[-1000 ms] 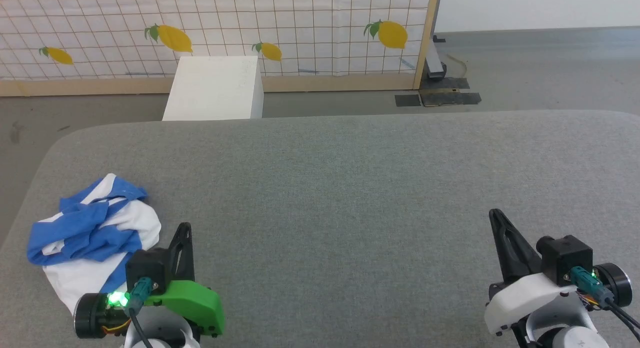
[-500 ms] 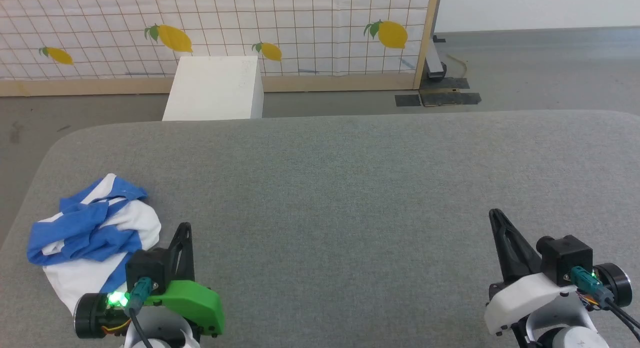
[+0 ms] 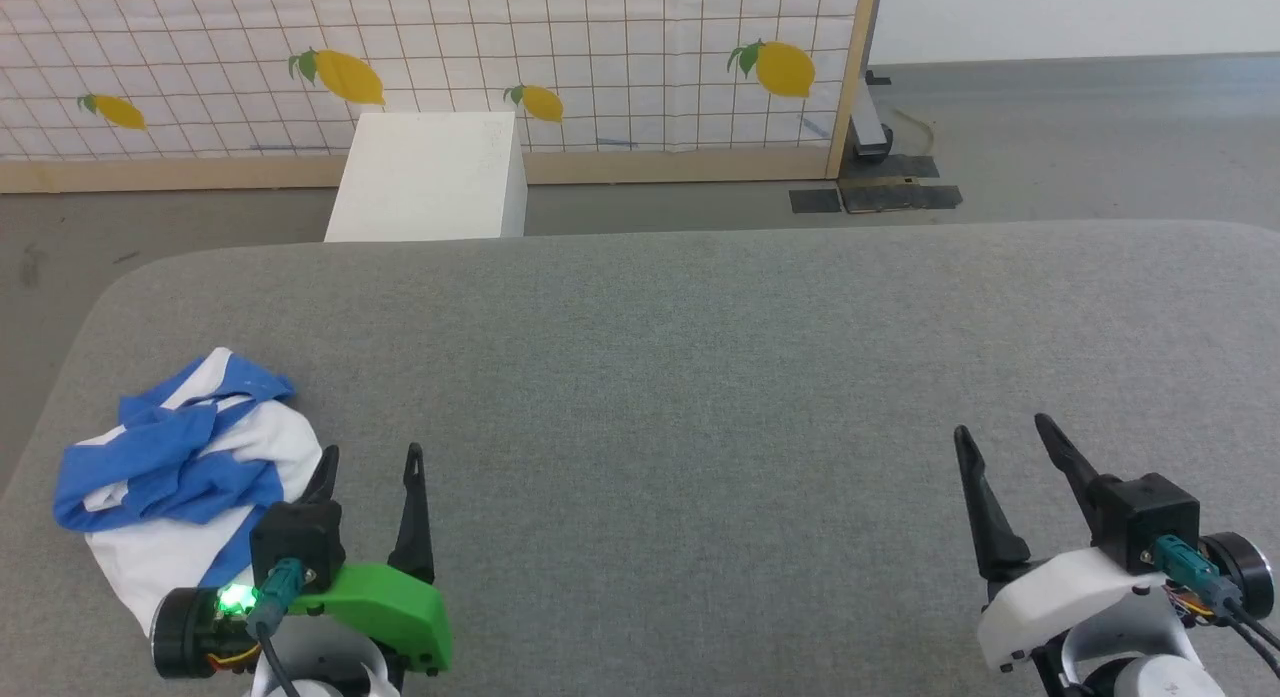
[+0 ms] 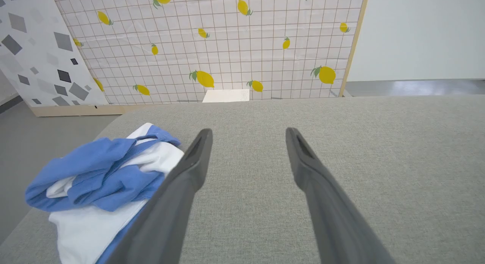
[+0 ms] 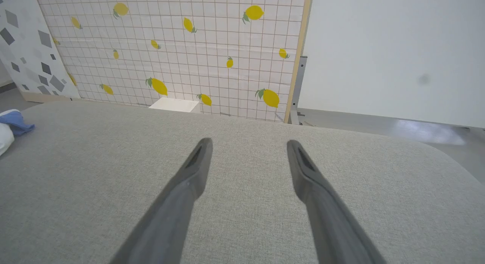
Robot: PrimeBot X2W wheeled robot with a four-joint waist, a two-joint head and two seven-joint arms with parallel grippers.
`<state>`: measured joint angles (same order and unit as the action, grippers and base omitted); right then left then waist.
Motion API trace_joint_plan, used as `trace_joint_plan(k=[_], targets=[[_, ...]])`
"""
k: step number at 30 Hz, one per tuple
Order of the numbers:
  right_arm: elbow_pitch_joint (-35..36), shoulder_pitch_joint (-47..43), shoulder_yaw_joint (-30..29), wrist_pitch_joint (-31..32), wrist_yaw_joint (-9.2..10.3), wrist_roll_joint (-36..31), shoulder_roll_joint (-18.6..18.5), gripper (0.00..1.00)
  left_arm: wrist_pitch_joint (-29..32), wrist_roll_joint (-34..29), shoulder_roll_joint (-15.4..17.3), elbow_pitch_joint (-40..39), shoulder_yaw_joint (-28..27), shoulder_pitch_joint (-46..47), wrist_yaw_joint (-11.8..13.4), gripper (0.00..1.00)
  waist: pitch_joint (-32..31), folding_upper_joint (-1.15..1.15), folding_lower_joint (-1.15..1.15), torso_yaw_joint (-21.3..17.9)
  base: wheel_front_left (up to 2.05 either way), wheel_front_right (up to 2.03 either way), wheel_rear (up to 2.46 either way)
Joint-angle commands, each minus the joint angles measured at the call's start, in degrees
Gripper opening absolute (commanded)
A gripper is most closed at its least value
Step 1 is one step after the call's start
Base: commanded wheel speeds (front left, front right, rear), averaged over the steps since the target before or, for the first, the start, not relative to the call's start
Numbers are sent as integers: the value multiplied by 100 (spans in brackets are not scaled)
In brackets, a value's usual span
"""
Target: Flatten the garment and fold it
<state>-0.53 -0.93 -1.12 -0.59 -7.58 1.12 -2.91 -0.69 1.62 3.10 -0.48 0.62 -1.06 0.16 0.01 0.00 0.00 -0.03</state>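
Snapped from pinched shut to spread wide in the last half second, both the left pincer (image 3: 371, 451) and the right pincer (image 3: 1002, 426). Same spots as before though, along the near edge of the counter (image 3: 650, 377), one left, one right, fingers pointing away. Released and gripping nothing, just hanging over bare grey fabric.

Reads like getting ready for a first grab, so basically the very start: no flattening, no folding yet. Bunched in a heap at the near left end of the counter, the garment (image 3: 170, 457), just beside the left pincer's left finger and maybe brushing it, hard to call. Well apart from the right pincer, way over on the other side.

Materials: soft cotton-looking tee, white body with royal-blue parts twisted over the top, loads of loose folds and rumpled ridges, no clear hem or collar to pick out. Counter wrapped in coarse grey woven cloth, rounded corners, probably a bit grippy under dragged fabric. Pincer fingers long, dark, tapering to thin tips. Further back, a plain white box (image 3: 430, 177) on the floor and a lemon-print grid screen (image 3: 600, 57).
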Motion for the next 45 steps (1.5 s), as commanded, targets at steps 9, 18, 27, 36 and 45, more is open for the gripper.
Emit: trace_joint_plan(k=[9,18,27,36,45], targets=[[-106,-25,-184,-156,1,143,0,100,-154,146,-3,-88,43,-75,78,100,-7,0,0,6,0,0,0],[-170,-50,-325,-263,2,215,1,100,-260,199,-5,-119,61,-145,128,100,-28,0,0,-6,0,0,0],[-214,-89,-432,-371,2,252,1,100,-367,257,-7,-134,74,-216,189,100,-49,0,0,1,0,0,0],[-252,-109,-543,-475,3,298,1,100,-471,268,-8,-152,122,-248,245,100,-27,0,0,60,0,0,0],[-285,-137,-599,-583,4,327,1,100,-578,417,-10,-183,138,-286,351,100,-19,0,0,216,0,0,0]])
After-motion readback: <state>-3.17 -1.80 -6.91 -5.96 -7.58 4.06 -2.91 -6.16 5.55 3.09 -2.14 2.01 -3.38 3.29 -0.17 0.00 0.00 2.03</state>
